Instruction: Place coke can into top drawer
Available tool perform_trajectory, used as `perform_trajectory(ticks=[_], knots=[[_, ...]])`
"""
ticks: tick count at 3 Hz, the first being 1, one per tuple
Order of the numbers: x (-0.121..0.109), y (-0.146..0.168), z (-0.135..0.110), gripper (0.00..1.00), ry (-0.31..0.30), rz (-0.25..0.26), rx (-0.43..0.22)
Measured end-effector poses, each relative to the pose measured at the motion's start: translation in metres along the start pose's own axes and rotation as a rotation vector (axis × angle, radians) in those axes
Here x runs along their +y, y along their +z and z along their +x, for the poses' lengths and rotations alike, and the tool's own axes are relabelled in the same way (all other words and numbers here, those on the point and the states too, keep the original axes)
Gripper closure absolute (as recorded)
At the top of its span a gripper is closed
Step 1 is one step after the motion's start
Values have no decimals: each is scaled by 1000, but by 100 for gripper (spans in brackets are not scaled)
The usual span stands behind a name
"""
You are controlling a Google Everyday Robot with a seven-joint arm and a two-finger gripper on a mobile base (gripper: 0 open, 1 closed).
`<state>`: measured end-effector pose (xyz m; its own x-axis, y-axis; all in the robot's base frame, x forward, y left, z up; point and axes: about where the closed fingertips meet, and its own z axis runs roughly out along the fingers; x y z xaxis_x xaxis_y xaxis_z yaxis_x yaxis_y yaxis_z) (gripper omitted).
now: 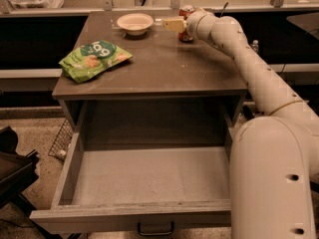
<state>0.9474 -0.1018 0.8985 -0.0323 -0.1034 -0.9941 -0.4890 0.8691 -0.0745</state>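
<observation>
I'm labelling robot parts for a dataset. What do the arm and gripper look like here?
The arm is smooth and cream-white, built of rounded tubular segments, with a thick cylindrical base section bearing small dark holes. The gripper, pale yellow and blocky, is at the far edge of the table, by the coke can.

Dim, warm light from above lies on the tabletop (pixel 164 68), shadow fills the back of the top drawer (pixel 149 176), and the gripper (pixel 172 24) at the tabletop's far edge shows pale
</observation>
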Motion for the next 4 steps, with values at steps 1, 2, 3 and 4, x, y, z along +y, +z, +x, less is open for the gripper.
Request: perform_trajectory(ticks=[1,2,3,4], knots=[[1,2,0,40,-1,-1,-1],[4,5,1,72,0,-6,0],[6,6,2,95,1,-9,1],[7,2,-11,100,0,-11,-4]])
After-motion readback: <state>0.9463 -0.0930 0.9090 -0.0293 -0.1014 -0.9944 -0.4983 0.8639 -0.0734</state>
